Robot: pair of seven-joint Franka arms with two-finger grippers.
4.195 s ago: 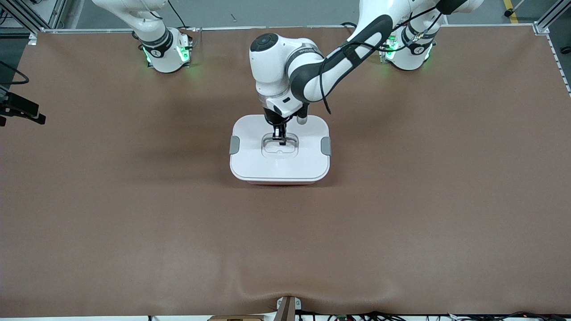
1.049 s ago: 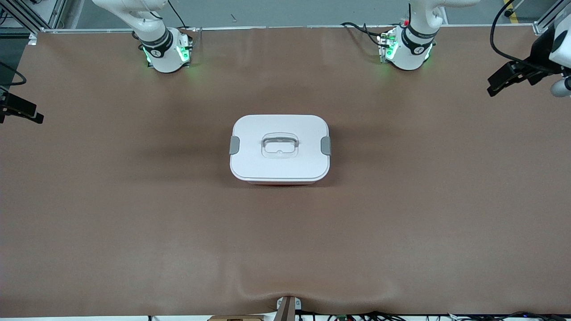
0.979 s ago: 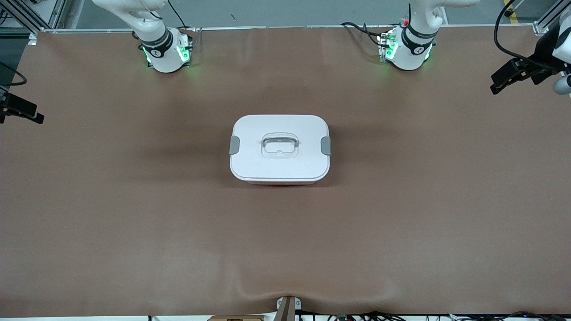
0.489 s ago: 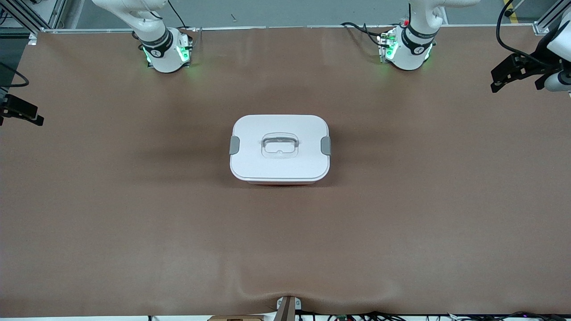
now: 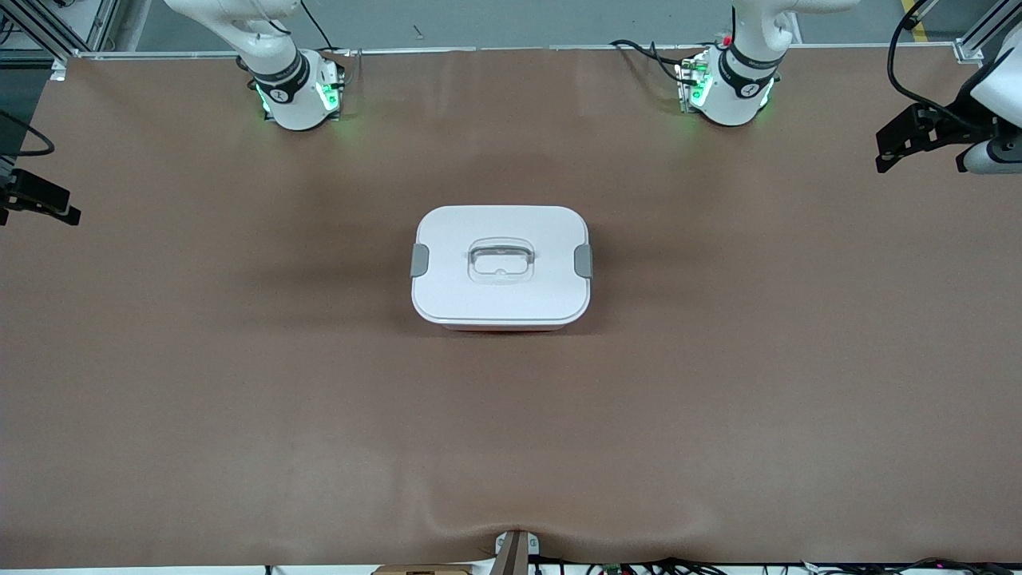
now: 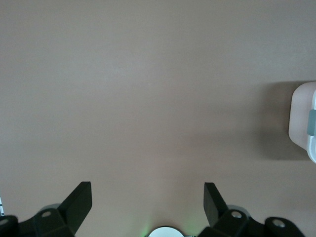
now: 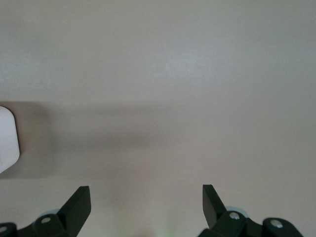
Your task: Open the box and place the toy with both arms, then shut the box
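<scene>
The box (image 5: 501, 267), shut in the middle of the frame on the worktop (image 5: 239, 399), looks hard, smooth and light, best lifted by its clear handle (image 5: 501, 257), while the left tool (image 6: 147, 197) and right tool (image 7: 146, 196) hang wide apart and empty over bare worktop.

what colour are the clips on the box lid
Grey side clips on the white lid, clearest in the front view.

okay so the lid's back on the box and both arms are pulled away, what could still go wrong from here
1. The white lid sits level on the box, but whether the two grey side clips are latched cannot be told, so it may only be resting there.
2. The toy is not visible in any view; whether it is inside cannot be confirmed.
3. The left gripper and the right gripper, both open over the table's ends, could not steady the box quickly.
</scene>
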